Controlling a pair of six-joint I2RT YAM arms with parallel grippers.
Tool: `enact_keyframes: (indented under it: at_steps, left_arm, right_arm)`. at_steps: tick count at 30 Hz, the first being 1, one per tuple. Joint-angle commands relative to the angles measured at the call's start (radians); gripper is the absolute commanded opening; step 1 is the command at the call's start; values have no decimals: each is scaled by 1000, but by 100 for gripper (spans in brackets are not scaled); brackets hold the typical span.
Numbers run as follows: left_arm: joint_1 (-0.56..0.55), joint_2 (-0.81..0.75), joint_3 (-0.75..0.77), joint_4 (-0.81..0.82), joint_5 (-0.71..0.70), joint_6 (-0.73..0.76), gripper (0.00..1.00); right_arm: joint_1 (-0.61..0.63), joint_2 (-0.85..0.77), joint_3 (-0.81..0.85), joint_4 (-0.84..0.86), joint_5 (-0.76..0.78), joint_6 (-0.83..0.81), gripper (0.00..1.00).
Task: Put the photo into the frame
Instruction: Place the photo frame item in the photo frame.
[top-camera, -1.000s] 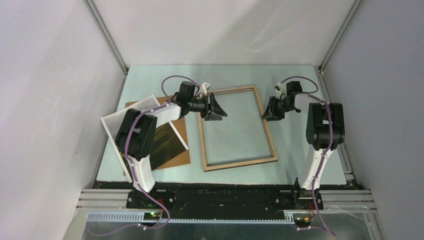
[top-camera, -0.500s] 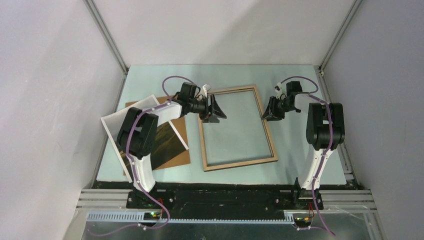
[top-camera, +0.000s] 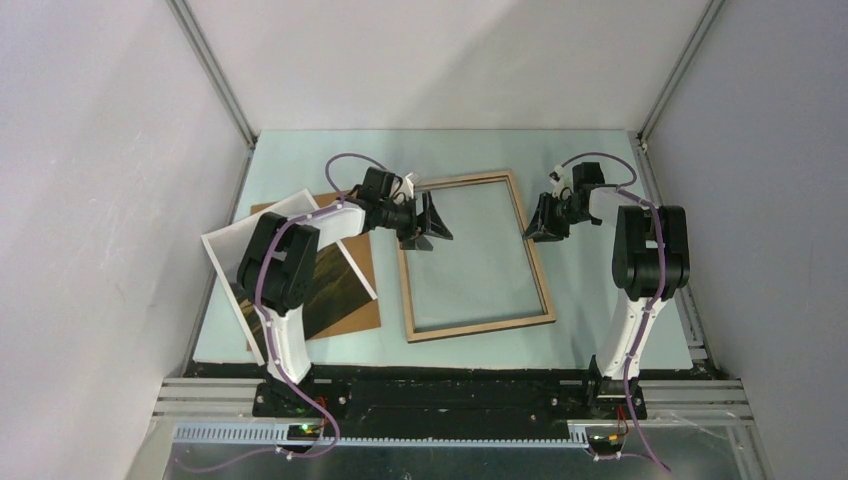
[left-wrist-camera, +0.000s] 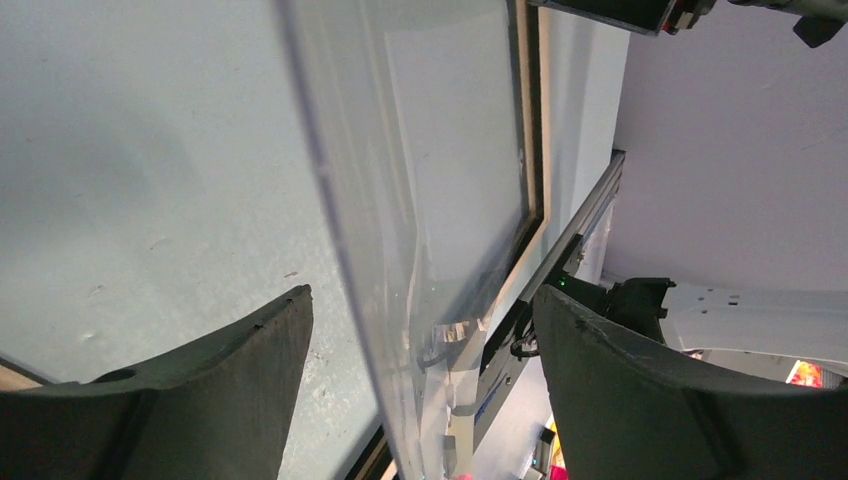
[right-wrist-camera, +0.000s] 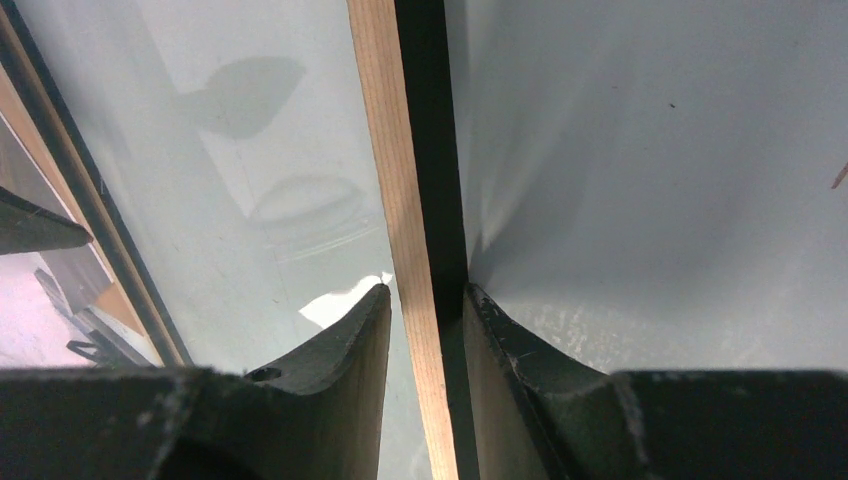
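The right gripper (right-wrist-camera: 426, 298) pinches the right rail of the frame (top-camera: 481, 327) in the middle of the table (top-camera: 611, 165), the left gripper (top-camera: 424, 224) gapes wide at its left edge, holding nothing, and the photo (top-camera: 335, 283) lies farther left.

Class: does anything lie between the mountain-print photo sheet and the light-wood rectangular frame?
Part of the brown backing board lies on the pale table between photo and frame; the open left gripper hovers at the frame's photo-side rail.

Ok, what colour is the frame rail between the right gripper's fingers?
The frame rail is light wood with a black strip beside it; right wrist view shows best.
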Motion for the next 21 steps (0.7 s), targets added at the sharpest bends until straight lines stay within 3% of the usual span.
enact_keyframes:
  at_steps: [1,21]
  left_arm:
    - [-15,10,42,-21,-14,46,86]
    - [-11,-42,26,-84,-99,96,94]
  right_arm:
    - [9,-23,32,-21,-18,-7,37]
    - [9,-28,32,-23,-10,-12,37]
